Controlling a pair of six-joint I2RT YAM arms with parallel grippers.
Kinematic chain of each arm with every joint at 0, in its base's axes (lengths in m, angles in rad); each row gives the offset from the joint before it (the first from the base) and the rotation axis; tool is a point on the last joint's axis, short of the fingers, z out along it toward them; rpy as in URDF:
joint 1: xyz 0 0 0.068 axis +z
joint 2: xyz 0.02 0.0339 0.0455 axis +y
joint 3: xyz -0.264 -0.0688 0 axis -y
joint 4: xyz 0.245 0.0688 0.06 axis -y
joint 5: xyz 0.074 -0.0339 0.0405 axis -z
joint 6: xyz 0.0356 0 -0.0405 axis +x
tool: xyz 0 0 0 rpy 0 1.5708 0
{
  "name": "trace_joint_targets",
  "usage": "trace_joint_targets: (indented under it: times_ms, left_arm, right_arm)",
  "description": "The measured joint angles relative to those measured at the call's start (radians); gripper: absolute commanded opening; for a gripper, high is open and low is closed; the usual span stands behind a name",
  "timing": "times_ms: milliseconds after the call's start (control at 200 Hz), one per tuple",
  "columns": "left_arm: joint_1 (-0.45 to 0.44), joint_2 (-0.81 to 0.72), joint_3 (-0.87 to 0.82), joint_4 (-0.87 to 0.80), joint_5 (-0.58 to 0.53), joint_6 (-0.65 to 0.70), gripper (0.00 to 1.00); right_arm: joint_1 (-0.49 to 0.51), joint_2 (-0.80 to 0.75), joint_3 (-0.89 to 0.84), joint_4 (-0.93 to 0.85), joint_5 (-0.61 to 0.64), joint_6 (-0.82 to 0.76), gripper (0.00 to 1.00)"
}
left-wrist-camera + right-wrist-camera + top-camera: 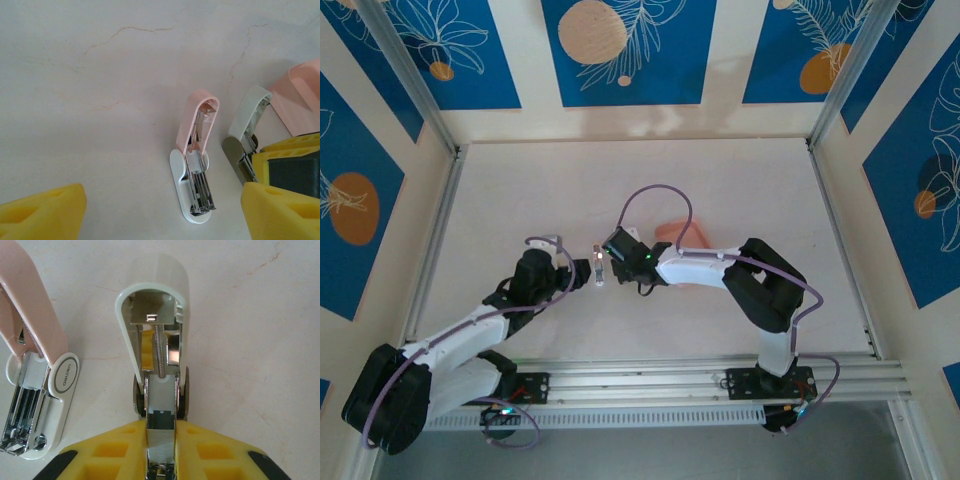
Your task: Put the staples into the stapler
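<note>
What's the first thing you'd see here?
A white stapler, flipped open, is pinched between the yellow fingers of the right gripper, mid-table. Right beside it a pink stapler sits open on the table, its pink top swung up and its metal track showing.

Pale table (520, 190) enclosed by cream walls (722, 60) bearing blue floral panels (665, 80).

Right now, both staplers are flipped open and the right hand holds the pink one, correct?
Not quite. The right hand holds the white stapler; the pink stapler lies open on the table beside it. The right wrist view shows this.
</note>
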Motion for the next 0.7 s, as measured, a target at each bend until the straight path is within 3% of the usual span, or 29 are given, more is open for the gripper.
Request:
trace_joint_targets:
  times_ms: [440,695]
  left_arm:
    - [0.0,-0.006,0.0,-0.008,0.0,-0.003,0.81]
    - [0.0,-0.01,0.0,-0.007,0.008,-0.019,0.81]
  right_arm:
    - [0.0,-0.073,0.0,-0.036,-0.01,0.003,0.35]
    - [-0.09,-0.168,-0.008,-0.045,-0.159,0.061,0.36]
